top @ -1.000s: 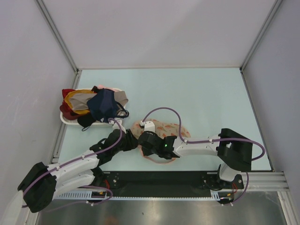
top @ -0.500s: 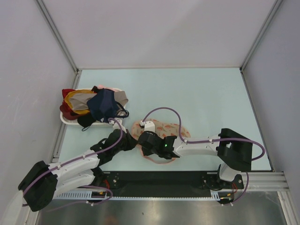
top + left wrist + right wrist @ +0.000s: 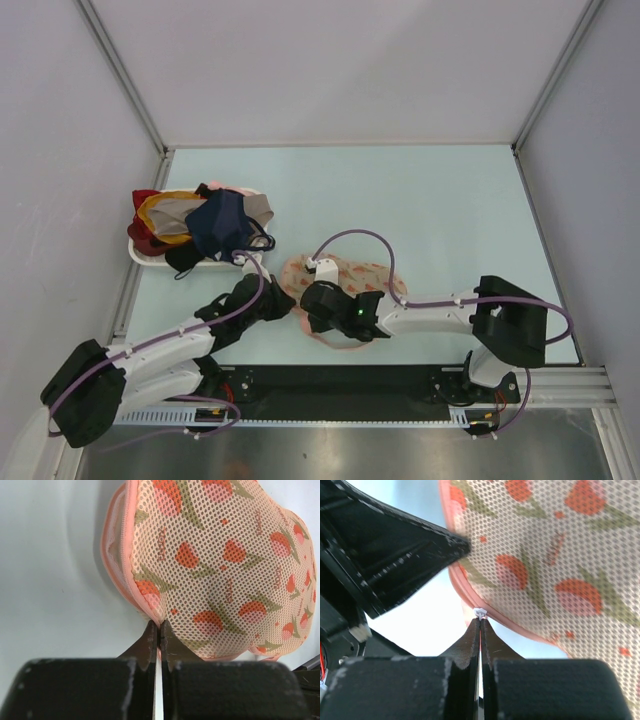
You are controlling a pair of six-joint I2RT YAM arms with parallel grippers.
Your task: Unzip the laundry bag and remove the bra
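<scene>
The laundry bag (image 3: 362, 274), a beige-pink mesh pouch with red-orange motifs and a pink rim, lies flat on the table in front of both arms. My left gripper (image 3: 292, 304) is shut on the bag's pink edge at its left end; the pinch shows in the left wrist view (image 3: 159, 626) under the mesh (image 3: 215, 565). My right gripper (image 3: 480, 621) is shut on the small white zip pull (image 3: 480, 612) at the bag's rim (image 3: 470, 587), right beside the left fingers (image 3: 410, 555). The bra is hidden.
A white tray (image 3: 145, 258) at the left holds a heap of navy, red and yellow garments (image 3: 205, 225). Grey walls close in the table on three sides. A black rail (image 3: 340, 385) runs along the near edge.
The left gripper has shut on the bag's edge. The right arm has shifted slightly to the right, its jaws still shut on the zip pull.
</scene>
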